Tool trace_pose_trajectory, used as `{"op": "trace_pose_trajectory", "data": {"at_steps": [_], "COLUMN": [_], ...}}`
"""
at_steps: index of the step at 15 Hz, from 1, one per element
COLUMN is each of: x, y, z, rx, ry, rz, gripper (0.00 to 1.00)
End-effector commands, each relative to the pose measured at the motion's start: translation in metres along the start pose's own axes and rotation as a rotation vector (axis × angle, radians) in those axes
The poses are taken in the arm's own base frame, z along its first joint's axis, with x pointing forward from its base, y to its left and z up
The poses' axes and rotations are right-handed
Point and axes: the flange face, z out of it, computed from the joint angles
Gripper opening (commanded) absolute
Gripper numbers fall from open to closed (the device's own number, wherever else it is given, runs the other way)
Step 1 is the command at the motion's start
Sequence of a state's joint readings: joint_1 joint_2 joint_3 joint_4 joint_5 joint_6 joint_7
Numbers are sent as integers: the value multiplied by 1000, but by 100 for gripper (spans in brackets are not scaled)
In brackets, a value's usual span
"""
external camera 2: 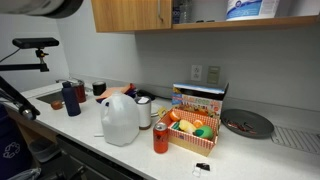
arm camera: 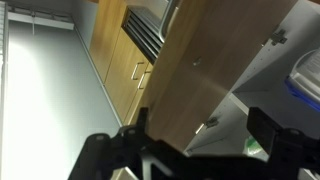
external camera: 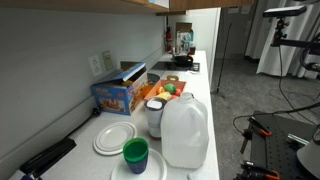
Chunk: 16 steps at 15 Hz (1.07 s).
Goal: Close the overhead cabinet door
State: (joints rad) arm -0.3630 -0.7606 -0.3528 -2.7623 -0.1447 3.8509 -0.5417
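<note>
Wrist view: claw (arm camera: 200, 128) wide apart, nothing held. Door (arm camera: 205, 60) dead ahead, filling the gap; long axis slants upper right to lower centre. Contact unclear.

Overhead cabinet door (arm camera: 210, 60) runs past the top edge (hand (arm camera: 195, 150) blurred).

The overhead cabinet door (arm camera: 200, 70) is light tan wood with a smooth satin face, like the wooden upper cabinets (external camera 2: 130, 14) in an exterior view, and the gripper (arm camera: 200, 140) looks matt black. On the smooth white countertop (external camera: 78, 122) are a translucent, milky plastic jug (external camera: 185, 132), a green plastic cup (external camera: 135, 152) and matt white plates (external camera: 114, 138). The printed box (external camera 2: 197, 98) looks like cardboard, and the red can (external camera 2: 160, 138) has a glossy metal sheen.
</note>
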Motion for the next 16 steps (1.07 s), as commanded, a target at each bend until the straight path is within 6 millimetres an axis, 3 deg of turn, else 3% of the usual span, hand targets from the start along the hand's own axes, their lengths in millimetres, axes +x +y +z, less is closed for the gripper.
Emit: {"op": "trace_pose_trajectory", "data": {"at_steps": [1, 7, 12, 16], "x": [-4, -5, 3, 4], "y": [2, 0, -31, -40], "z": [2, 2, 12, 15], "rx": [-69, -134, 44, 90], "ry": [-28, -67, -100, -106], "rz": [16, 48, 141, 196], "gripper": [100, 100, 100, 100]}}
